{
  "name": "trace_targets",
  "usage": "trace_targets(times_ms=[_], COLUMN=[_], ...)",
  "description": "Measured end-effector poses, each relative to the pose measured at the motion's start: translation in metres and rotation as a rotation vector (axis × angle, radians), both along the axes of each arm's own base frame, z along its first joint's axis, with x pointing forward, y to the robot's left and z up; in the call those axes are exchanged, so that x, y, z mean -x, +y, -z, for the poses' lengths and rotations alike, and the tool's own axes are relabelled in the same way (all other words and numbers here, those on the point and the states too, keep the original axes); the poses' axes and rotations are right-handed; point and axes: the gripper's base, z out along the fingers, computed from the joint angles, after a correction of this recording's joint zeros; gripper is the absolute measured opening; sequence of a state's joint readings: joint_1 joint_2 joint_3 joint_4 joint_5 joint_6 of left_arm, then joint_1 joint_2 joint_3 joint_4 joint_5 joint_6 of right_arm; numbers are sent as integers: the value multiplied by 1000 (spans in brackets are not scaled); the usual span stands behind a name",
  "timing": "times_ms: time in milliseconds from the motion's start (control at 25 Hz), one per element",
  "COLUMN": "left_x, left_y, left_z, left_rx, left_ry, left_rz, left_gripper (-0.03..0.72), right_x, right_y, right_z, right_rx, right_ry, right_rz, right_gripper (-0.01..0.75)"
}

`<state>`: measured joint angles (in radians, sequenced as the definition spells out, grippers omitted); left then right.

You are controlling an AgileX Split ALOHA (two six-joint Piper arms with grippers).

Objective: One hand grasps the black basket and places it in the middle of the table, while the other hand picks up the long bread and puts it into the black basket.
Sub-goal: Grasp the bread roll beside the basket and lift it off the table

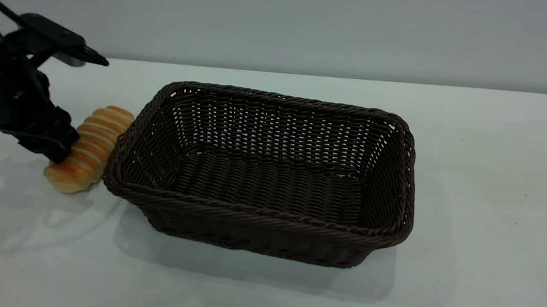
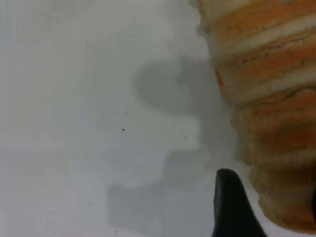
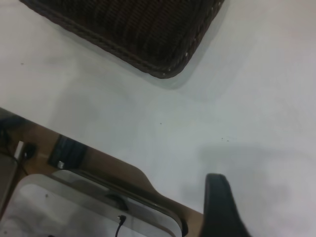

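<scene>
You had no legible text, label, brand, number or sign on any surface in view.

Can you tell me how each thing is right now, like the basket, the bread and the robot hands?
black basket: upright on the table, empty.
long bread: lying on the table, outside the basket, beside its left end.
left gripper: down at the bread; grip unclear.
right gripper: held away from the basket, over the table's edge, holding nothing visible.

White table [image 1: 502, 226] bearing black basket [image 1: 271, 174], long bread [image 1: 91, 151].
</scene>
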<state>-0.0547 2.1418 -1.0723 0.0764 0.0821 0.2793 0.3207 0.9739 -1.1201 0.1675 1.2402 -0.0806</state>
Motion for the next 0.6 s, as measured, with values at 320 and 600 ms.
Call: trace_targets(times_ms=[320, 600], left_x=[-11, -12], left_y=[-17, -20], left_z=[24, 28], left_rx=[-23, -8], left_ry=[101, 148], left_rz=[46, 18], left_gripper=[429, 304], right_x=[0, 1], right_y=[1, 2], right_z=[0, 0], right_rx=[-8, -28], right_ry=[3, 9], right_rz=[-1, -6], right_gripper=[498, 498])
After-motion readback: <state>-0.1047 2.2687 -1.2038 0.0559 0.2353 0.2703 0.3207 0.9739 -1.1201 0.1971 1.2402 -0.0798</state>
